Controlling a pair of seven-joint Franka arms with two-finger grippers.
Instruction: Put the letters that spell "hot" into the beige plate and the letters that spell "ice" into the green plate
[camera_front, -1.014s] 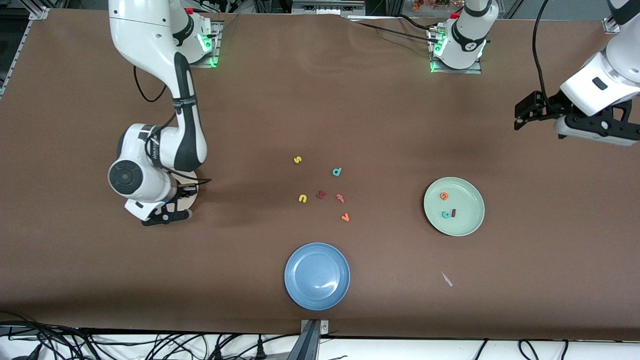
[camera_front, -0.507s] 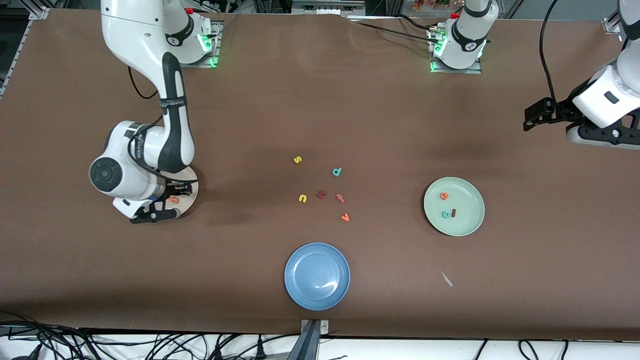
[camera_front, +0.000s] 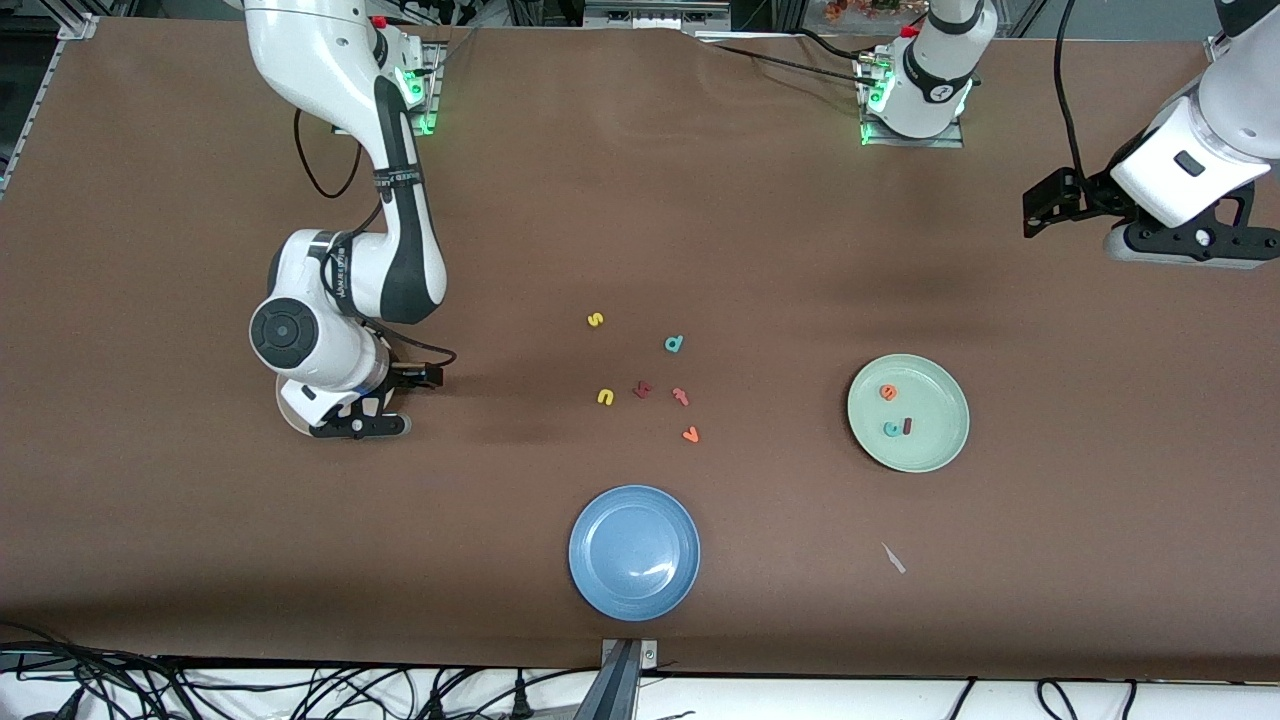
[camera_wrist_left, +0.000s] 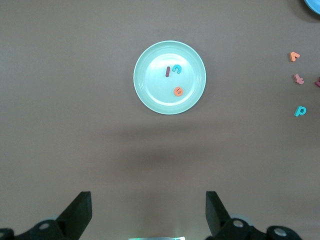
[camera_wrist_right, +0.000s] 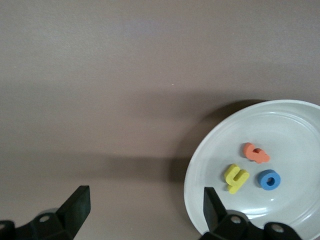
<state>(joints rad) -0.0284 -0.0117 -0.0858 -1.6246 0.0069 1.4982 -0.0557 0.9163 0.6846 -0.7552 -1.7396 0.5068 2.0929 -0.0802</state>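
Observation:
The beige plate (camera_wrist_right: 220, 150) holds the orange "t" (camera_wrist_right: 256, 153), the yellow "h" (camera_wrist_right: 236, 178) and the blue "o" (camera_wrist_right: 269, 179). My right gripper (camera_wrist_right: 144, 210) hangs open and empty, one finger over the plate's rim, the other over bare table. In the front view the right gripper (camera_front: 355, 425) hides most of the beige plate (camera_front: 287, 408). The green plate (camera_front: 935, 440) carries the orange "e" (camera_front: 888, 392), the teal "c" (camera_front: 891, 429) and the dark red "i" (camera_front: 907, 426). My left gripper (camera_front: 1185, 245) waits open, high over the left arm's end of the table.
A blue plate (camera_front: 634, 552) lies nearest the front camera. Loose letters lie mid-table: yellow ones (camera_front: 595, 320) (camera_front: 605, 397), a teal "d" (camera_front: 674, 344), a dark red one (camera_front: 642, 390), a pinkish "t" (camera_front: 681, 396), an orange "v" (camera_front: 690, 434). A white scrap (camera_front: 893, 558) lies near the green plate.
My right gripper opened and left the orange "t" on the beige plate, then shifted toward the table's middle. The left arm swung slightly but stayed high.

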